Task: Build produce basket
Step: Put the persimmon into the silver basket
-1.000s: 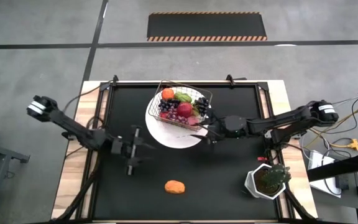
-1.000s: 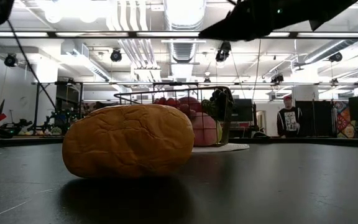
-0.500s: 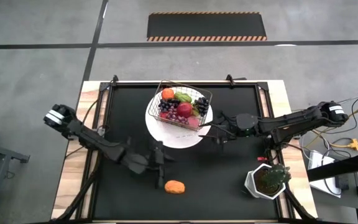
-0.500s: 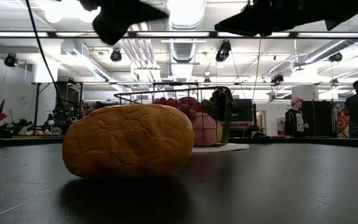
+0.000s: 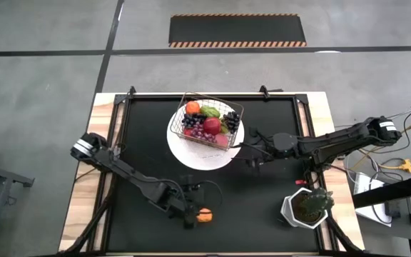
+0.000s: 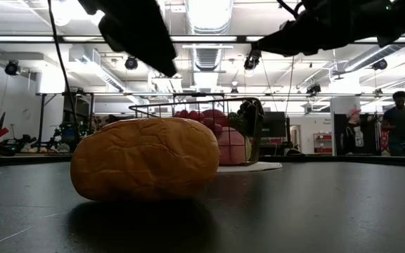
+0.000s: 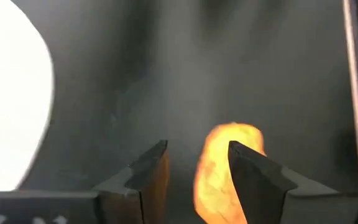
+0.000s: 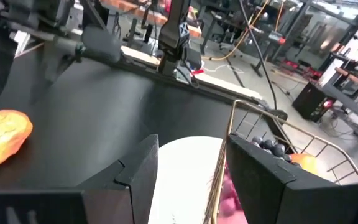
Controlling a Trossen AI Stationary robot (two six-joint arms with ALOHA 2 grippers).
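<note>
Between the parted fingers of the left pincer (image 7: 194, 163) lies the ungripped orange fruit (image 7: 224, 168).

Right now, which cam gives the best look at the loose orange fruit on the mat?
Low view: the orange fruit fills the foreground, wrinkled skin clear, resting on the mat. The left wrist view blurs it between the left gripper fingers. The high view shows it small beside that gripper. The right wrist view catches it at the frame's edge.

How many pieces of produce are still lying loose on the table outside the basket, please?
1: an orange-yellow fruit on the dark mat near the table's front edge, with the left gripper right at it. All other visible produce sits in the basket.
</note>
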